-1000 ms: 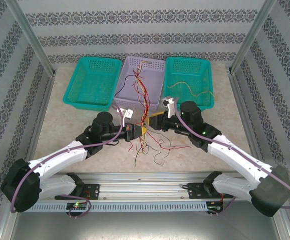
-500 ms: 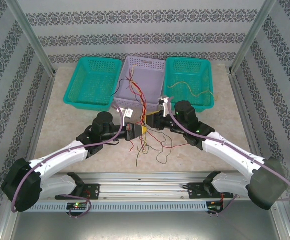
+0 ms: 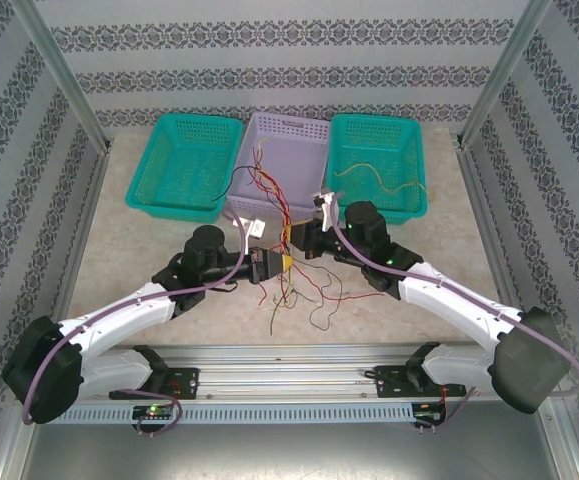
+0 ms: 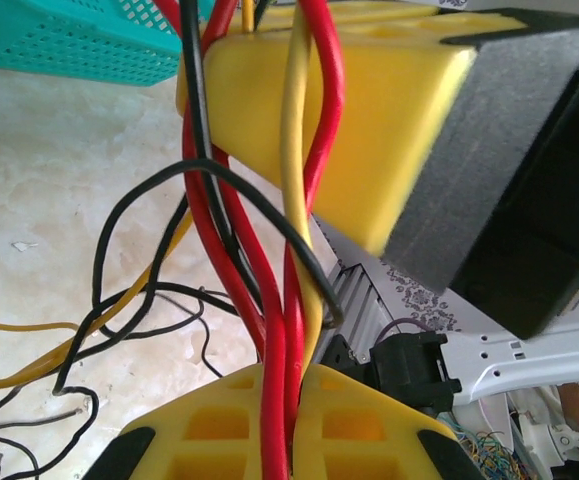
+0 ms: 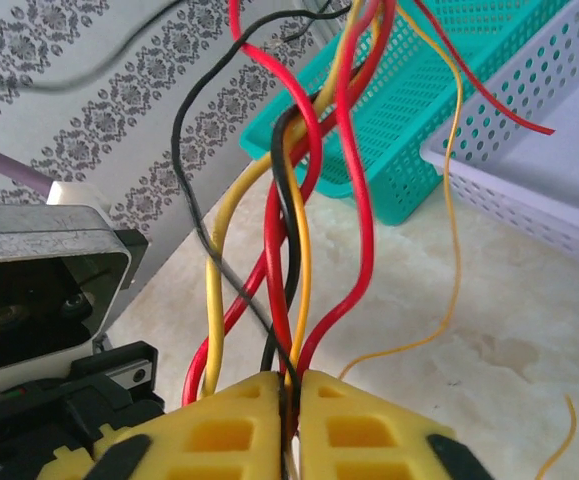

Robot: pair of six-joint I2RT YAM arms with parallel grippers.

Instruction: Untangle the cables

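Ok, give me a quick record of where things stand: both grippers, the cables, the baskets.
left gripper: shut on the cables
right gripper: shut on the cables, close beside the left gripper
cables: red, yellow and black, tangled, held up over the purple basket and the table
right teal basket: one loose yellowish wire inside

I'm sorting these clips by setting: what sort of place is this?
Probably a robot lab test cell, not a home: a table walled by patterned panels on aluminium posts, robot arms bolted to a rail at its near edge, and plastic baskets set out with loose cables.
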